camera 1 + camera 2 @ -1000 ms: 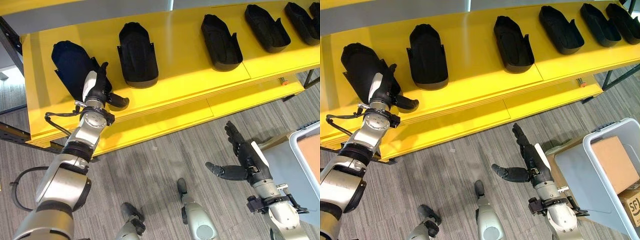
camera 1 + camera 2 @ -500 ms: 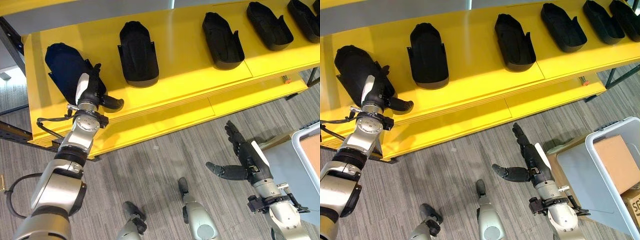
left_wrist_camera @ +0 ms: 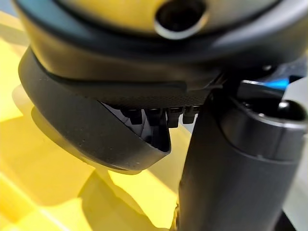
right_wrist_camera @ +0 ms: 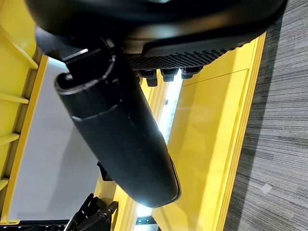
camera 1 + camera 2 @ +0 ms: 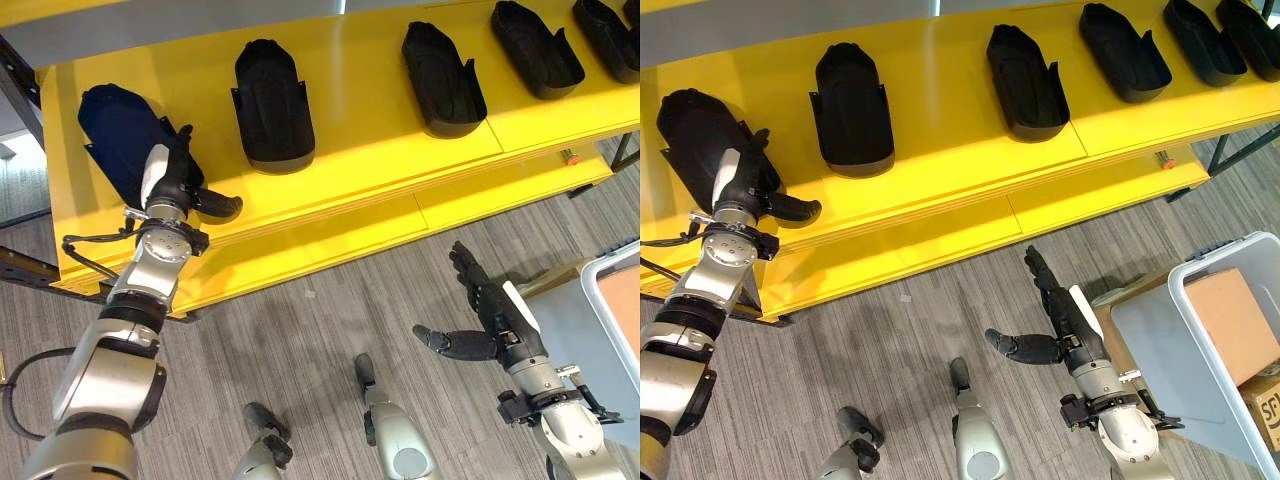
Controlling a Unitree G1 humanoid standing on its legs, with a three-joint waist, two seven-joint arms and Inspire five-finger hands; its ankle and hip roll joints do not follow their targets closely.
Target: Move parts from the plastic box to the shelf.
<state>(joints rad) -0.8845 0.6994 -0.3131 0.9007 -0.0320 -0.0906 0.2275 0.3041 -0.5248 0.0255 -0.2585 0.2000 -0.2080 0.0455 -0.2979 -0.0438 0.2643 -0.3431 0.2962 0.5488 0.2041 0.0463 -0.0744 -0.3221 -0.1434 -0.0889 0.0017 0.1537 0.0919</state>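
Note:
Several black moulded parts lie in a row on the yellow shelf (image 5: 370,150). My left hand (image 5: 168,180) rests against the right side of the leftmost part (image 5: 115,130), fingers straight along it and thumb (image 5: 218,206) sticking out over the shelf's front. In the left wrist view that part's curved rim (image 3: 96,139) sits close in front of the fingers. My right hand (image 5: 495,320) hovers open and empty above the floor, between the shelf and the plastic box (image 5: 1230,260) at the lower right.
Other parts (image 5: 270,105) (image 5: 440,80) (image 5: 535,45) are spaced along the shelf to the right. A cardboard box (image 5: 1230,325) sits inside the plastic box. Grey striped floor (image 5: 310,330) lies in front of the shelf.
My left hand and the leftmost part have slid to the left along the shelf together. The right hand has stayed where it was.

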